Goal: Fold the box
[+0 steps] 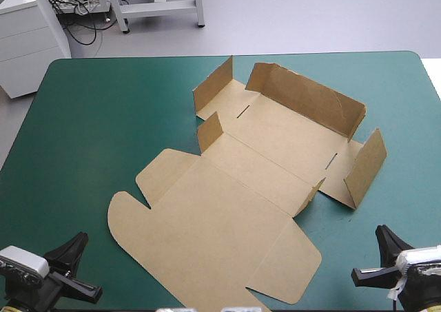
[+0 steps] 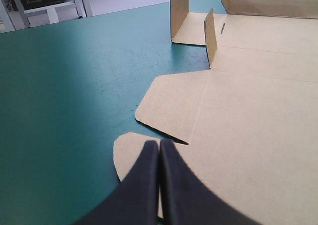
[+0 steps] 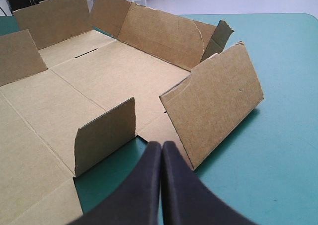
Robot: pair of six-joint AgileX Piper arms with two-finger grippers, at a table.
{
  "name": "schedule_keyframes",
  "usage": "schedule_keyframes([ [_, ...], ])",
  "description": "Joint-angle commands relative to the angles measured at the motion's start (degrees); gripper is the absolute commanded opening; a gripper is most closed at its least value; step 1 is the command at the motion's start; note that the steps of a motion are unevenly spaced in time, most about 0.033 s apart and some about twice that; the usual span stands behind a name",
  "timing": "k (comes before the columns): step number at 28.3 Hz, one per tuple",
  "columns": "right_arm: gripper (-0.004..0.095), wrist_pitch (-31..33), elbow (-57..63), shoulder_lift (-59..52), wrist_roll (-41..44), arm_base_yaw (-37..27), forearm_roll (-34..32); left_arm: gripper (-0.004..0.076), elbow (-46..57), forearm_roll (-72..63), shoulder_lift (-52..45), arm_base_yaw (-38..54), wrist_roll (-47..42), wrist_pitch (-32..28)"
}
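The brown box (image 1: 241, 188) lies in the middle of the teal-green table as a cut sheet. Its far half has walls raised: a long back wall (image 1: 306, 98), a side flap at the left (image 1: 212, 85) and one at the right (image 1: 365, 167). The lid panel with rounded flaps lies flat toward me. My left gripper (image 1: 72, 250) rests at the near left corner, shut, just short of the lid's rounded flap (image 2: 130, 153). My right gripper (image 1: 383, 240) rests at the near right, shut and holding nothing, pointing at the raised right flap (image 3: 213, 103).
A white cabinet (image 1: 27, 40) and a metal stand (image 1: 155, 5) stand beyond the table's far edge. Bare teal-green cover (image 1: 96, 119) stretches left of the box, with a narrower strip on the right.
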Motion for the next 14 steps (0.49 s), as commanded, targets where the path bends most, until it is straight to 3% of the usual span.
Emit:
schedule_keyframes([
  [1, -0.0023, -4.5, -1.7, -1.6, -0.2, 0.0, 0.2, -0.0032, -1.3, -0.4, -0.8, -0.1, -0.4, -4.2],
  [14, -0.0023, -4.5, -1.7, -1.6, -0.2, 0.0, 0.2, -0.0032, -1.3, -0.4, -0.8, -0.1, -0.6, -4.2],
])
